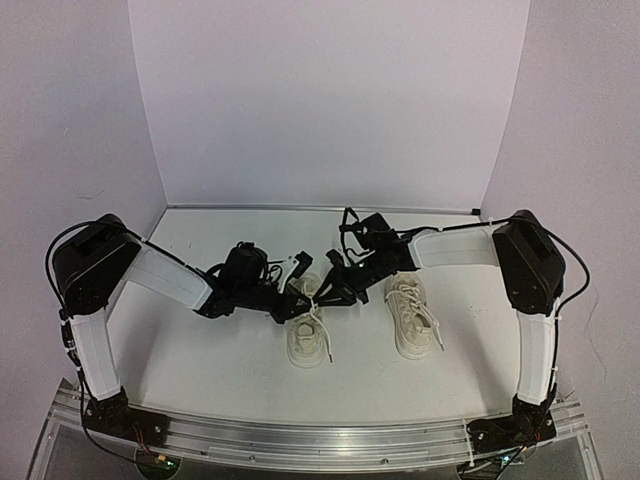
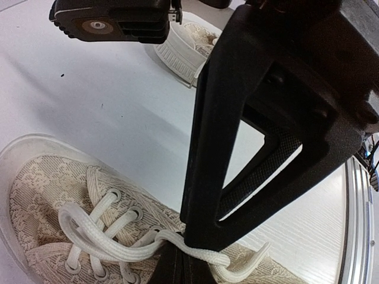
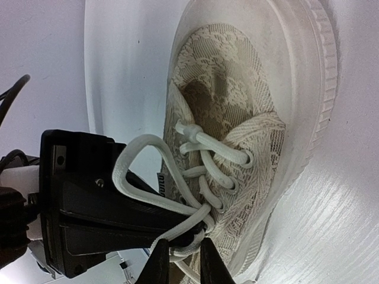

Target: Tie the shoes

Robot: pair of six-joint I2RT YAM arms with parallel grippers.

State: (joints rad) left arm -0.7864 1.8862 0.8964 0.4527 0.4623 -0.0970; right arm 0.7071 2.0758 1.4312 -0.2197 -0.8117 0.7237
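Two cream-white sneakers stand side by side: the left shoe [image 1: 308,338] and the right shoe [image 1: 412,318]. Both grippers meet over the left shoe's laces. My left gripper [image 1: 292,304] is shut on a white lace [image 2: 106,245], which runs out between its tips [image 2: 189,251] above the left shoe [image 2: 41,195]. My right gripper [image 1: 336,292] is open around a lace strand at its tips [image 3: 180,260], next to the knot area of the left shoe [image 3: 237,89]. A lace loop [image 3: 127,171] drapes over the left gripper's black body [image 3: 89,219].
The right shoe [image 2: 186,50] lies just beyond the left gripper, its laces loose. The right arm's black body [image 2: 112,21] hangs close above. White walls stand at the back and both sides. A metal rail [image 1: 320,440] runs along the near edge.
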